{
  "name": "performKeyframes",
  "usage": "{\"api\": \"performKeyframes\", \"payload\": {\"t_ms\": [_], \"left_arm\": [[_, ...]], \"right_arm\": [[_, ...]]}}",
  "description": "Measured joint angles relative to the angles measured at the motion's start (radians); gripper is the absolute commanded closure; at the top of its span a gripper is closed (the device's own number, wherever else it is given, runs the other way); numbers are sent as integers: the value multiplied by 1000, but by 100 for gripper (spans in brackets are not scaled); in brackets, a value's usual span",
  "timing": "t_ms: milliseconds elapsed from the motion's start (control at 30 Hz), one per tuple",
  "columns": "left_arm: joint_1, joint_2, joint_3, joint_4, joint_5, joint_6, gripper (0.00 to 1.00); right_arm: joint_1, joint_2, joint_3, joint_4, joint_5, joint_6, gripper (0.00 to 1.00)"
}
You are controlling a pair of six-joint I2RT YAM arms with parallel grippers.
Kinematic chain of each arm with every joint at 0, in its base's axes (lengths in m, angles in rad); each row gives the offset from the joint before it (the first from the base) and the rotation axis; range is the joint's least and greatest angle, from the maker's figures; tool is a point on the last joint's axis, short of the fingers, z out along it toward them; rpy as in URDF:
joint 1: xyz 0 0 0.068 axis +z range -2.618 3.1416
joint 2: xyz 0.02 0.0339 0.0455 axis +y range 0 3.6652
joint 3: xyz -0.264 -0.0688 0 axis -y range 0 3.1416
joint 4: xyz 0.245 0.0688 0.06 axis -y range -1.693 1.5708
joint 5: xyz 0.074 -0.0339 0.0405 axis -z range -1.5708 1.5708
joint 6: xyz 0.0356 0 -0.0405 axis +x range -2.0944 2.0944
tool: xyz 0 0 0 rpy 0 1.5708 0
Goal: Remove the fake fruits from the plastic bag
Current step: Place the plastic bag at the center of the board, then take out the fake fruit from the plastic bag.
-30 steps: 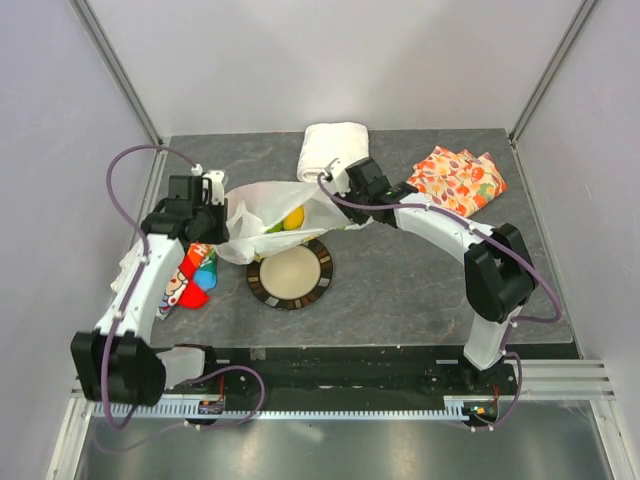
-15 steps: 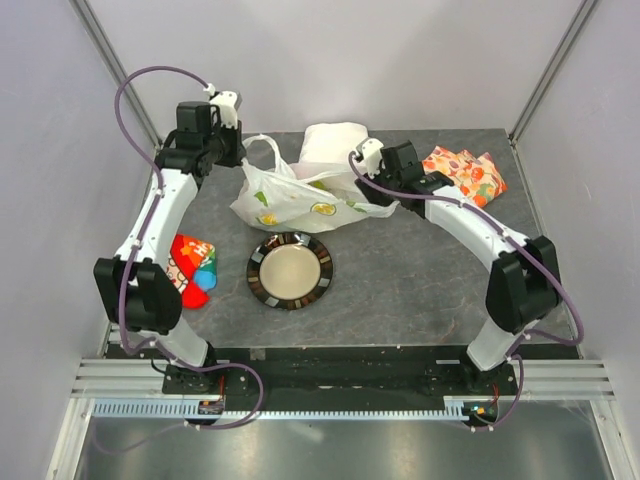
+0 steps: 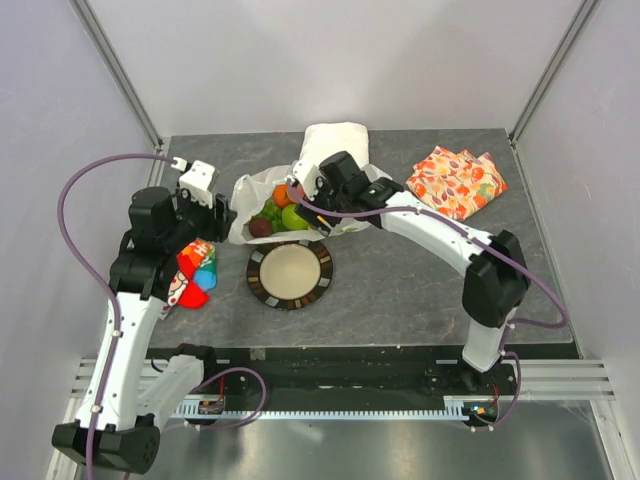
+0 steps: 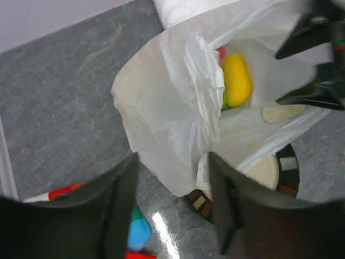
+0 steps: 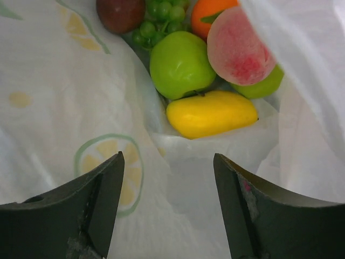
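The white plastic bag (image 3: 250, 195) lies slack on the table with its mouth open. Inside it are the fake fruits: a dark red one (image 5: 119, 13), green grapes (image 5: 159, 21), a green apple (image 5: 182, 63), an orange (image 5: 213, 13), a pink one (image 5: 235, 51), a yellow one (image 5: 212, 113) and a green pear (image 5: 267, 83). My right gripper (image 5: 170, 189) hangs open just over the bag's film, short of the yellow fruit, holding nothing. Beside the bag's left edge, my left gripper (image 4: 172, 210) is open, with the bag (image 4: 167, 124) just beyond its fingertips.
A dark-rimmed beige plate (image 3: 290, 275) sits right in front of the bag. A red and blue toy (image 3: 192, 275) lies under the left arm. A white cloth roll (image 3: 335, 145) and orange patterned fabric (image 3: 457, 180) lie at the back. Walls close in on both sides.
The left gripper has opened, let go of the bag's handle, and now hangs beside the bag. The bag has sagged open. The right gripper has moved left over its mouth.
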Motion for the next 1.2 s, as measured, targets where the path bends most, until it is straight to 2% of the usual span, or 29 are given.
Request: {"api": "performKeyframes", "payload": {"t_ms": [133,267,433,767,900,967,1067,1200], "left_arm": [[0,4,28,-4,76,5,13],[0,142,138,-20,121,-47,4],[0,275,227,-17,224,-106,2],[0,233,206,-10,359,-131,2],[0,180,155,-3,388,-130,2],[-3,149,128,-3,402,-125,1],[-23,119,106,-3,410,-118,1],[-82,147,103,22,394,-117,1]], "right_arm": [[-2,104,61,-6,42,14,21],[-2,169,131,8,102,45,15],[-2,196,163,47,176,89,11],[-20,374,297,86,203,137,11],[-36,435,347,96,189,166,13],[-40,451,376,103,190,172,16],[-47,476,413,117,193,180,30],[-47,500,435,135,194,183,55]]}}
